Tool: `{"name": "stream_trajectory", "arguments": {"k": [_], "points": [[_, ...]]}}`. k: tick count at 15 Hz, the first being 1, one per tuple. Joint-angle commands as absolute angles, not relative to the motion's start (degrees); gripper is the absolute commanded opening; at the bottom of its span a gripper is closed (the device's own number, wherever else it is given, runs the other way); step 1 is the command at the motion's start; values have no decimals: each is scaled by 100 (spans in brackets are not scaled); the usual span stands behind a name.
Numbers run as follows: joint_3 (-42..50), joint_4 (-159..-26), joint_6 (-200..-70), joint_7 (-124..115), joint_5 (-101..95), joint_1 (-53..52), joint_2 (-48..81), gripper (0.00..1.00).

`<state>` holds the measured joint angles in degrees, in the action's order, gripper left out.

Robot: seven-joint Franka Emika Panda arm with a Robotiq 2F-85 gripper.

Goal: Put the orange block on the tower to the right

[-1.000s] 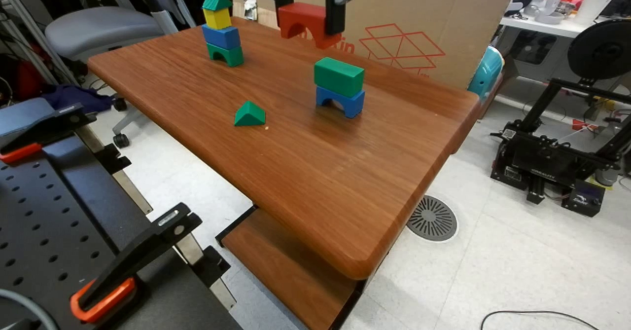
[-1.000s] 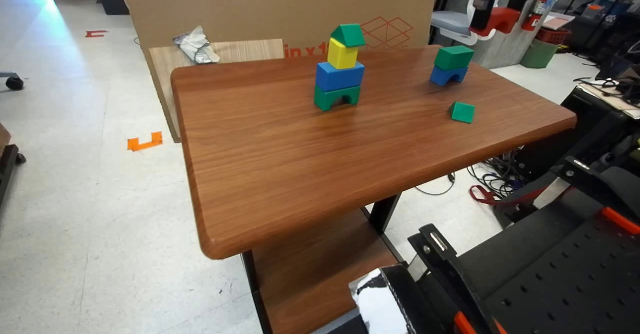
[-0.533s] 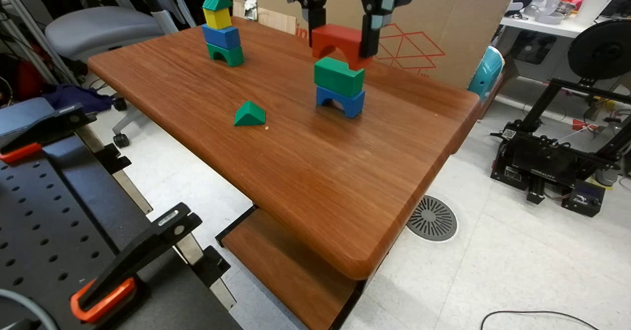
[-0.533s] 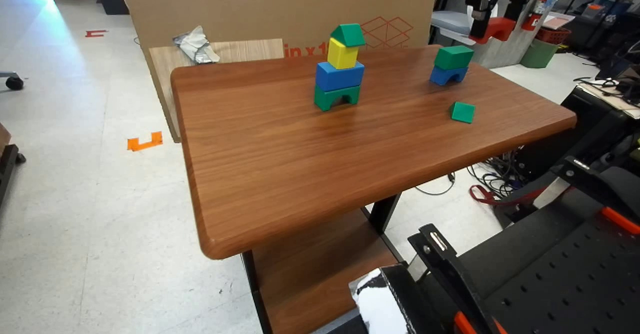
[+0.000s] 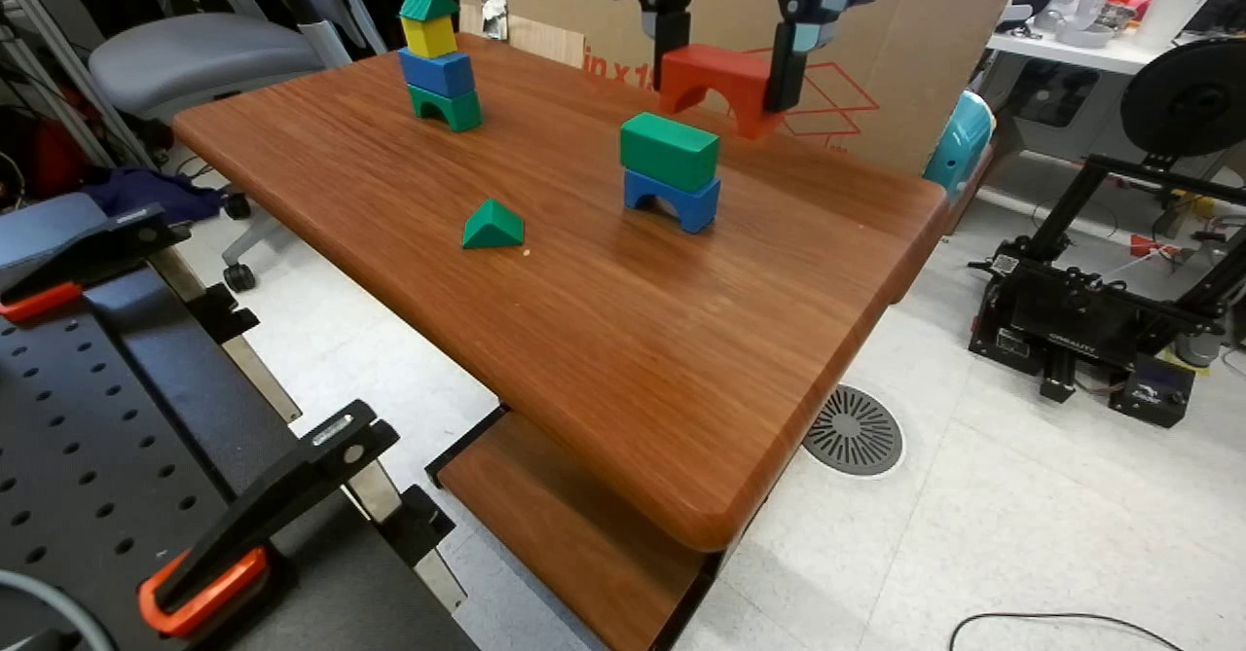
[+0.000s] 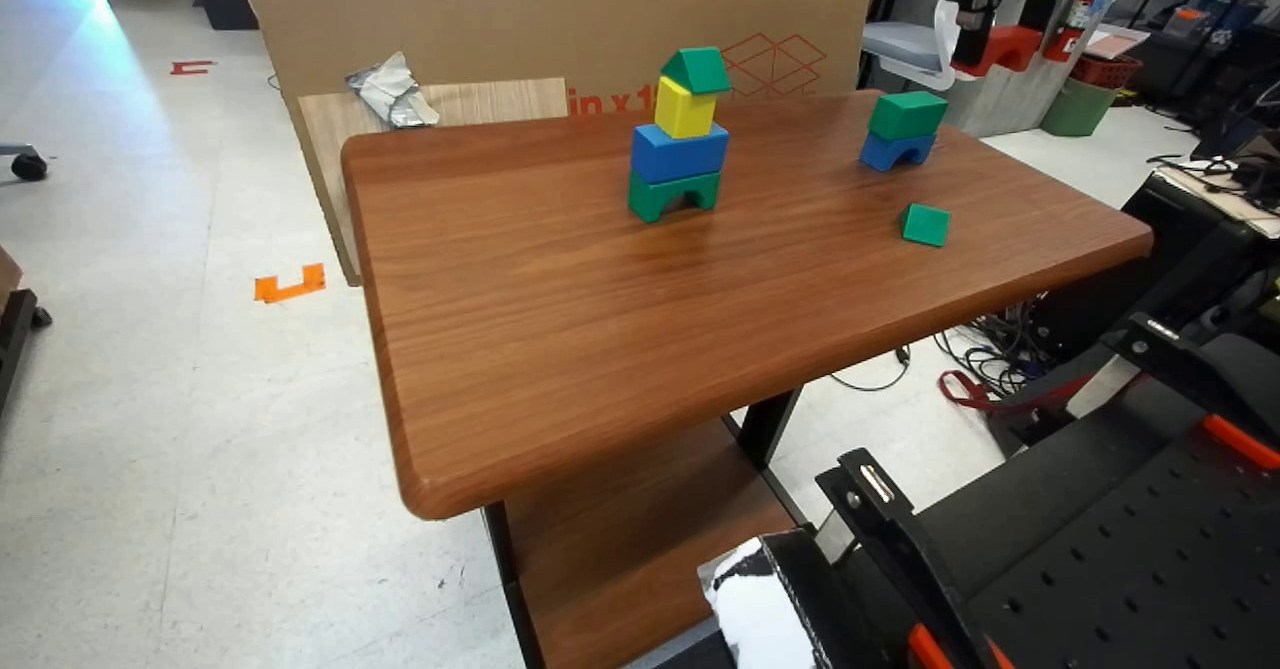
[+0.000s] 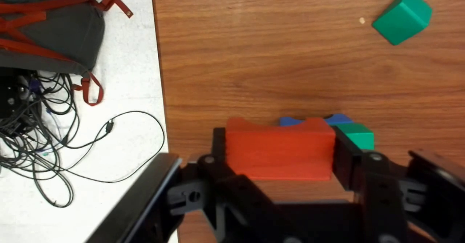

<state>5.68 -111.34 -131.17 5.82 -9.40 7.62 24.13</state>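
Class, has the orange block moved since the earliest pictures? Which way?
Yes: in an exterior view, the orange block went right and down in the picture, from upper left to upper right of the unmoved short tower.

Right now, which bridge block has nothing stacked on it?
The orange block, up in the gripper. The blue bridge carries a green block, and the green bridge carries a blue block.

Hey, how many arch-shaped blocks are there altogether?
3: the orange block, held in the hand; a blue arch, the base of the short tower; and a green arch, the base of the tall tower. No others show, though some could be out of view.
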Motion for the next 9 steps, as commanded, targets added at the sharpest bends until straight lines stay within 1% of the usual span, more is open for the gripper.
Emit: {"name": "stream_trajectory", "arguments": {"k": [1,9], "points": [[494,-10799,-12819,748,-771,778,2632,42],[358,-10711,-12770,634,-823,609,2747,42]]}}
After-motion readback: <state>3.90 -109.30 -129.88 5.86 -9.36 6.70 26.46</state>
